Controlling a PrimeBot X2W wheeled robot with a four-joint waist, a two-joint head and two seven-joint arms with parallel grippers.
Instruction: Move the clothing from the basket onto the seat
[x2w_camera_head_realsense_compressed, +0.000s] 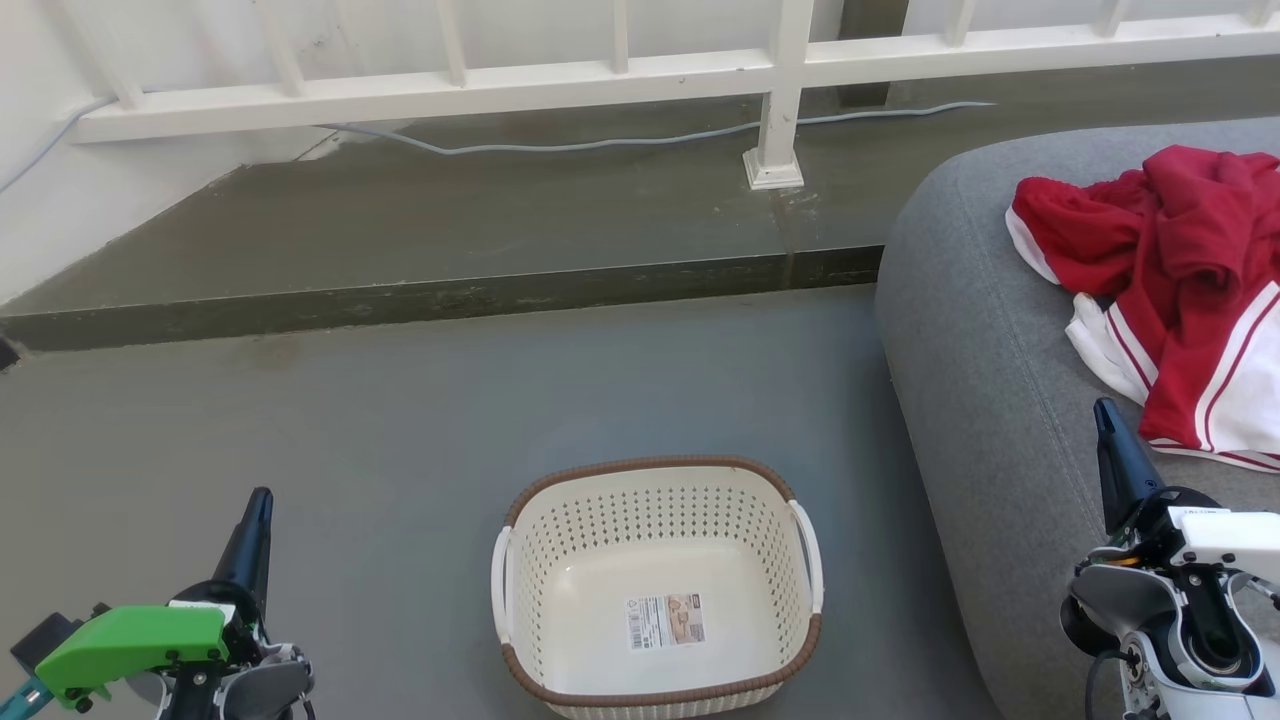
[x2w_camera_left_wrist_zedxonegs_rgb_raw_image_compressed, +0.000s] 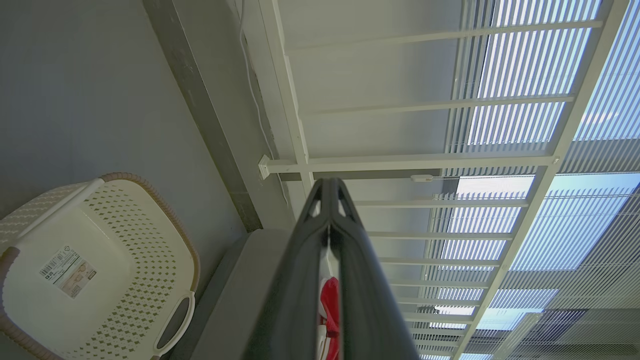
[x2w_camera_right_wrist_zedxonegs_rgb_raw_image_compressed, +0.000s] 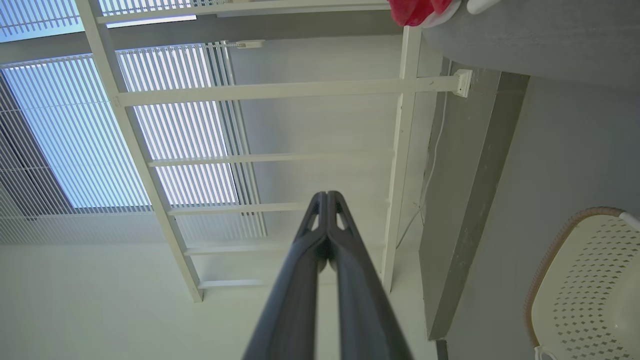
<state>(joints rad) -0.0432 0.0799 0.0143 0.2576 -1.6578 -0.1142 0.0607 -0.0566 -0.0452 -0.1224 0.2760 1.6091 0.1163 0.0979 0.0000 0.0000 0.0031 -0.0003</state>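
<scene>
The red jersey sports clothing with white trim and stripes (x2w_camera_head_realsense_compressed: 1180, 280) lies in a crumpled heap on the large grey fabric-upholstered seat (x2w_camera_head_realsense_compressed: 980, 350), on the right of the scene and toward its far side. The seat's rounded edge curves down to the grey floor (x2w_camera_head_realsense_compressed: 400, 420).

Left of the seat and nearer, the small cream-white perforated plastic basket with a brown woven-look rim (x2w_camera_head_realsense_compressed: 650, 510) stands upright on the floor, apart from the cushion. A paper sticker (x2w_camera_head_realsense_compressed: 666, 620) shows on its bare bottom.

The left gripper (x2w_camera_head_realsense_compressed: 262, 497) hovers at the near left over the floor, its two long dark fingers pressed together with nothing between them. The right gripper (x2w_camera_head_realsense_compressed: 1103, 408) hangs at the near right above the seat, near the clothing's closest hem but clear of it, fingers likewise closed together and gripping nothing.

Beyond, a raised concrete ledge (x2w_camera_head_realsense_compressed: 450, 230) carries a white railing (x2w_camera_head_realsense_compressed: 600, 80), with a pale cable (x2w_camera_head_realsense_compressed: 560, 147) running along it.
</scene>
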